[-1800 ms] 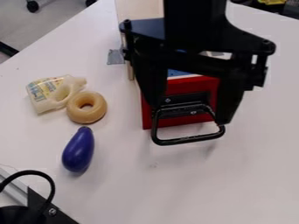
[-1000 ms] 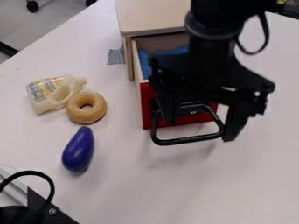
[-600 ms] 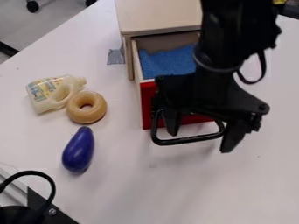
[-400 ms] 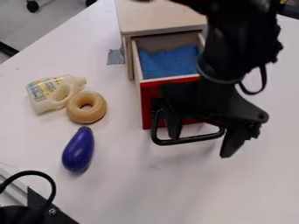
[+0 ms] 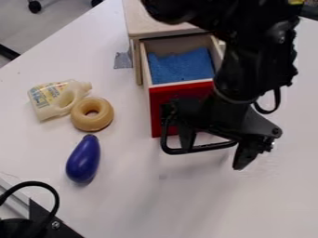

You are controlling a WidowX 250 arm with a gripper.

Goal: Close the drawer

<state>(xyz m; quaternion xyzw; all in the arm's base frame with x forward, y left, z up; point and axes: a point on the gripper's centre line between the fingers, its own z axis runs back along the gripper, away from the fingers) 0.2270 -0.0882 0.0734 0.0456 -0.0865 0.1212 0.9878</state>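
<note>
One open, red-fronted wooden drawer (image 5: 186, 90). Runs lengthwise near to far, far and left of the black two-finger gripper (image 5: 212, 157), spread apart and grasping nothing by the black metal handle (image 5: 208, 148). Left, on the white table (image 5: 124, 200): glossy dark-blue eggplant (image 5: 83, 159), tan ring (image 5: 80, 118), pale bottle (image 5: 48, 101). Grey floor (image 5: 62, 21) far left.

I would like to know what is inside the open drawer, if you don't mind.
Inside the drawer a blue cloth-like piece covers much of the visible bottom. Whatever might lie beneath it is hidden, and the arm covers part of the drawer's right side.
</note>
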